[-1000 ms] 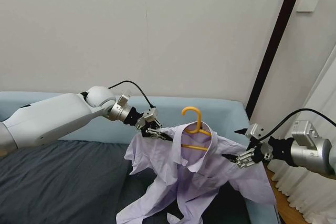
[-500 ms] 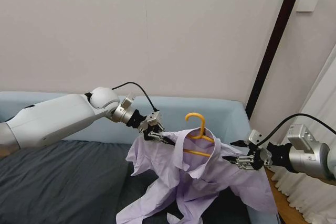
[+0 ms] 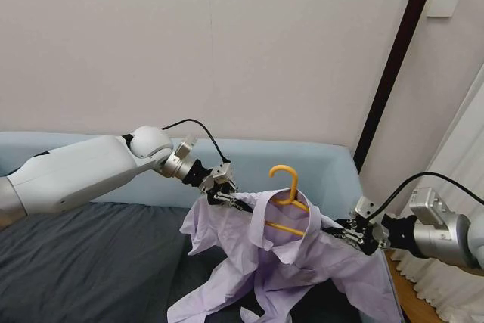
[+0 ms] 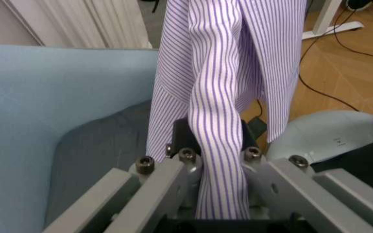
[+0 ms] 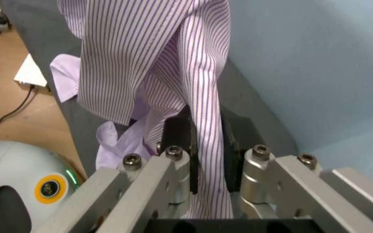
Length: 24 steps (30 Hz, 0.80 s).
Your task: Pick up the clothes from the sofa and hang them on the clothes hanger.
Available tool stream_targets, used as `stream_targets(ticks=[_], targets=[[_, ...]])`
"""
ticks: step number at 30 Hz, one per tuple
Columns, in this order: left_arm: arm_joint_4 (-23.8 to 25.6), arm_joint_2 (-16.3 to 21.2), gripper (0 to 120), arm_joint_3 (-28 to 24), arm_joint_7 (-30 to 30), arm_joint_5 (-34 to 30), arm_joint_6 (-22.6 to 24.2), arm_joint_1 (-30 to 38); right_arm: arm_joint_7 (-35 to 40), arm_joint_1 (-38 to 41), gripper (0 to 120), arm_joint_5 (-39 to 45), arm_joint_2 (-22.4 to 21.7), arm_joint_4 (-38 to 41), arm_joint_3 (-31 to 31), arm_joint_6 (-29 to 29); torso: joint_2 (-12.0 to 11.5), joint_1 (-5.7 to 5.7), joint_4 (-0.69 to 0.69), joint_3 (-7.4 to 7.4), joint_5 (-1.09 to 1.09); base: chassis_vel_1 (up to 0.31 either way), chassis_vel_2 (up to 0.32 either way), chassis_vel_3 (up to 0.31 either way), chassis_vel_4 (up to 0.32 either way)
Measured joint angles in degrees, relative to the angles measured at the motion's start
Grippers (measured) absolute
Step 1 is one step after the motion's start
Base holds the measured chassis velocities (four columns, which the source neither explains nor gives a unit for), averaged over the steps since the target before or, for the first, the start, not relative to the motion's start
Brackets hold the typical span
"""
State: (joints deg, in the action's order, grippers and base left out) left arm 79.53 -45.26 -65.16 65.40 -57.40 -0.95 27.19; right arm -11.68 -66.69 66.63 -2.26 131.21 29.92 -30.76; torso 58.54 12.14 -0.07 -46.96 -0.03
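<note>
Two grips on the striped shirt (image 3: 302, 262) above the sofa (image 3: 91, 262): left hand (image 3: 229, 199) and right hand (image 3: 344, 234) each pinch fabric

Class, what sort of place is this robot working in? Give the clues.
Probably a living room: a light blue sofa, a curtain beside it, and a striped shirt on a yellow hanger, held by the left gripper and the right gripper.

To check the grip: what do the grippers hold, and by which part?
Both hold the shirt, which has a yellow hanger in it: left gripper at one shoulder, right gripper at the other.
</note>
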Motion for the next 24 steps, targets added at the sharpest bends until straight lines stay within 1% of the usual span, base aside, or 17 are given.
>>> stream_targets(ticks=[2,3,4,5,8,9,10,12,13,14,16,17,19,20,22,24], targets=[[0.0,0.1,1,0.2,-0.6,0.2,-0.4,-0.2,0.1,0.0,9,-0.3,0.0,-0.1,0.0,0.7,0.0,0.0,0.0,0.0,0.0,0.0,0.0,0.0,0.0],[0.0,0.2,5,0.9,-1.1,0.5,-0.7,-0.5,0.4,0.0,9,-0.3,0.1,-0.2,0.0,1.1,0.0,0.0,0.01,0.0,-0.01,0.0,0.0,0.0,0.0],[0.0,0.2,5,0.9,-1.1,0.5,-0.7,-0.5,0.4,0.0,9,-0.3,0.1,-0.2,0.0,1.1,0.0,0.0,0.01,0.0,-0.01,0.0,0.0,0.0,0.0],[-0.2,0.2,11,1.7,-1.4,0.8,-0.9,-0.9,0.9,0.0,9,-0.3,0.3,-0.2,0.0,1.4,0.0,0.0,0.01,0.0,0.0,0.0,0.0,0.0,0.0],[-0.9,0.3,23,3.1,-1.8,1.7,-1.5,-1.2,2.3,0.0,8,0.4,0.8,-0.3,-0.1,1.5,0.0,0.0,0.0,0.0,0.0,0.0,0.0,0.0,0.0],[-0.9,0.3,23,3.1,-1.8,1.7,-1.5,-1.2,2.3,0.0,8,0.4,0.8,-0.3,-0.1,1.5,0.0,0.0,0.0,0.0,0.0,0.0,0.0,0.0,0.0],[-1.1,0.4,26,3.5,-2.1,1.8,-1.6,-1.2,2.8,0.0,8,0.9,1.0,-0.3,-0.1,1.5,0.0,0.0,0.0,0.0,0.0,0.0,0.0,0.0,0.0],[-1.5,0.6,36,4.6,-2.8,1.9,-1.8,-1.5,4.1,0.0,8,2.1,1.8,-0.2,0.0,1.4,0.0,0.0,0.0,0.0,0.0,0.0,0.0,0.0,0.0],[-1.5,0.6,40,5.1,-2.9,1.9,-1.8,-1.7,4.3,0.1,8,2.4,2.0,-0.2,0.1,1.4,0.0,0.0,0.0,0.0,0.0,0.0,0.0,0.0,0.0],[-1.5,0.6,40,5.1,-2.9,1.9,-1.8,-1.7,4.3,0.1,8,2.4,2.0,-0.2,0.1,1.4,0.0,0.0,0.0,0.0,0.0,0.0,0.0,0.0,0.0],[-1.6,0.9,48,6.2,-3.4,2.0,-2.0,-2.1,4.8,0.1,8,2.7,2.5,-0.4,0.5,1.4,0.0,0.0,0.0,0.0,-0.01,0.0,0.0,0.0,0.0],[-1.9,1.1,55,7.7,-4.2,2.2,-2.2,-2.5,5.4,0.2,8,2.8,3.0,-0.5,0.7,1.4,0.0,0.0,0.01,0.0,0.0,0.0,0.0,0.0,0.0],[-2.6,1.1,62,9.8,-5.0,2.2,-2.5,-3.0,6.6,0.2,8,2.8,3.5,-0.5,1.0,1.3,0.0,0.0,0.0,0.0,-0.01,0.0,0.0,0.0,0.0],[-2.6,1.1,62,9.8,-5.0,2.2,-2.5,-3.0,6.6,0.2,8,2.8,3.5,-0.5,1.0,1.3,0.0,0.0,0.0,0.0,-0.01,0.0,0.0,0.0,0.0],[-3.1,1.5,73,13.2,-6.2,2.3,-2.8,-4.1,8.9,0.2,8,2.6,4.5,-0.6,1.5,0.7,0.0,0.0,0.0,0.0,0.0,0.0,0.0,0.0,0.0],[-3.0,2.1,80,15.7,-7.3,2.2,-2.9,-5.3,10.3,0.2,8,2.2,5.5,-0.6,2.1,0.5,0.0,0.0,0.0,0.0,0.0,0.0,0.0,0.0,0.0]])
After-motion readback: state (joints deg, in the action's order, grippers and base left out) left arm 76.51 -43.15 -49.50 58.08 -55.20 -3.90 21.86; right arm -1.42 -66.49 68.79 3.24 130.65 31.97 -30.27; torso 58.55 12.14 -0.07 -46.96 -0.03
